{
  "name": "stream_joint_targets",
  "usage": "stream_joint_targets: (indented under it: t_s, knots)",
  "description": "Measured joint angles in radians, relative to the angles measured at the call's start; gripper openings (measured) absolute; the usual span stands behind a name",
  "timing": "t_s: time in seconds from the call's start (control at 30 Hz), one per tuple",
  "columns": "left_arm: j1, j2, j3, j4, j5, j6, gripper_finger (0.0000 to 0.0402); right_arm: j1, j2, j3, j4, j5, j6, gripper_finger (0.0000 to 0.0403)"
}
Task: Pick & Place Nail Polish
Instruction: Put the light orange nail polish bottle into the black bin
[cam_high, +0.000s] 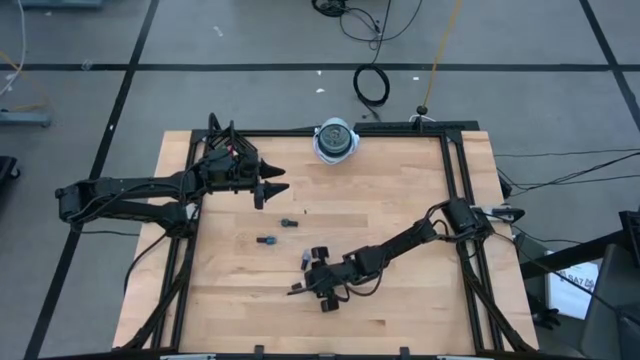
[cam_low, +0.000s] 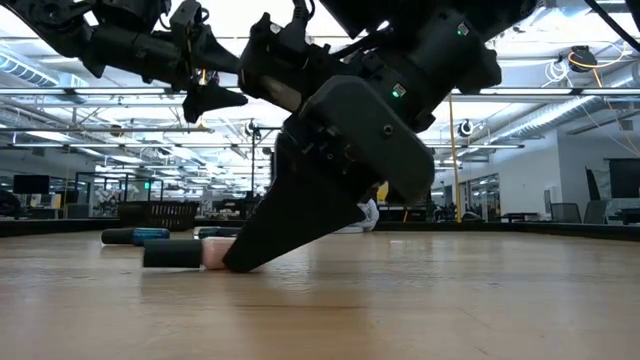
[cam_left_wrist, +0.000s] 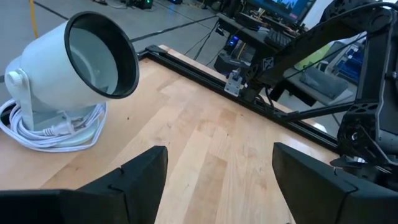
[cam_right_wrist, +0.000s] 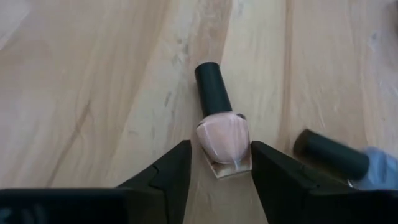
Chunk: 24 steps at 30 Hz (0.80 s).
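Note:
A pale pink nail polish bottle (cam_right_wrist: 222, 138) with a dark cap (cam_right_wrist: 212, 87) lies on its side on the wooden table (cam_high: 400, 180), cap pointing away from my right gripper. My right gripper (cam_right_wrist: 221, 158) is low at the table's near middle (cam_high: 300, 287), open, with one finger on each side of the bottle's glass body. In the low view its finger (cam_low: 250, 245) stands on the table beside the bottle (cam_low: 212, 255). My left gripper (cam_high: 272, 185) hangs open and empty above the far left of the table. My right gripper comes at the pink bottle slanting down, along its length from the base end. One finger (cam_right_wrist: 264, 168) lies against the side of the glass body (cam_right_wrist: 247, 146). The other finger (cam_right_wrist: 177, 168) stands a little apart from the opposite side. The bottle lies flat on the table.
A bluish bottle with a dark cap (cam_right_wrist: 333, 154) lies just beside my right gripper. Two more small bottles (cam_high: 288, 222) (cam_high: 266, 241) lie left of the table's middle. A white round lamp with a coiled cable (cam_left_wrist: 68, 68) stands at the far edge (cam_high: 335, 140).

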Motion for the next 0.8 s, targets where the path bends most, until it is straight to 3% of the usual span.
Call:
stream_joint_targets:
  t_s: [0.43, 0.8]
  knots:
    - [0.000, 0.000, 0.000, 0.000, 0.000, 0.003, 0.0278, 0.008, 0.001, -0.001, 0.069, 0.031, -0.061, 0.0194]
    - [-0.011, 0.000, 0.000, -0.001, 0.001, 0.006, 0.0278, -0.012, 0.058, 0.004, 0.109, 0.002, -0.035, 0.0183]
